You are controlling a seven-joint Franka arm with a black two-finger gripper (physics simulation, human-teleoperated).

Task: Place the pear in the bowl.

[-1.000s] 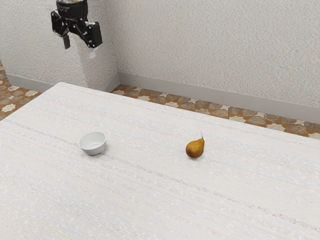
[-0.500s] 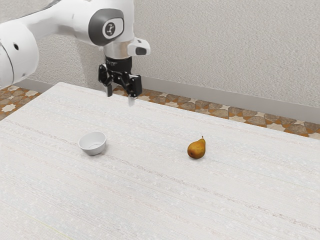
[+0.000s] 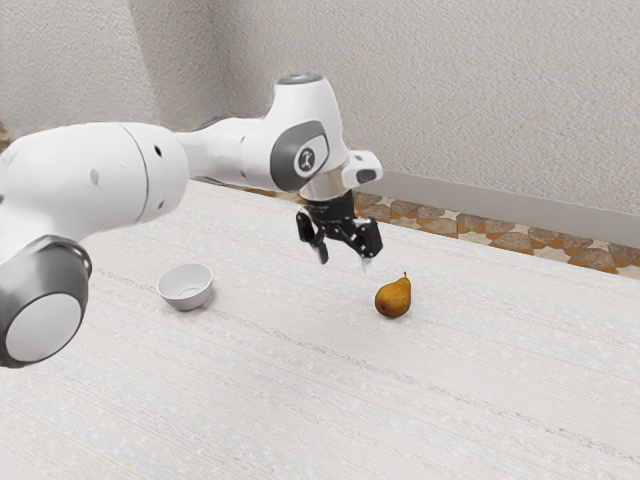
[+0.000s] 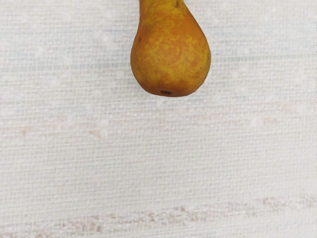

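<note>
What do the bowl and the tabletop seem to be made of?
The bowl looks like plain white ceramic with a smooth, softly shaded surface, though smooth plastic would look much the same. The tabletop is harder to call: pale and matte, with faint streaks and a fine woven-looking grain up close, so perhaps cloth or a printed covering.

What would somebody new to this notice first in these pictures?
Probably the big white arm, reaching in from the exterior view's left, its open black claw above the table. Next, the golden-brown pear, the warmest color on that pale table, near the claw. Then the small white bowl, empty, toward the exterior view's left.
</note>
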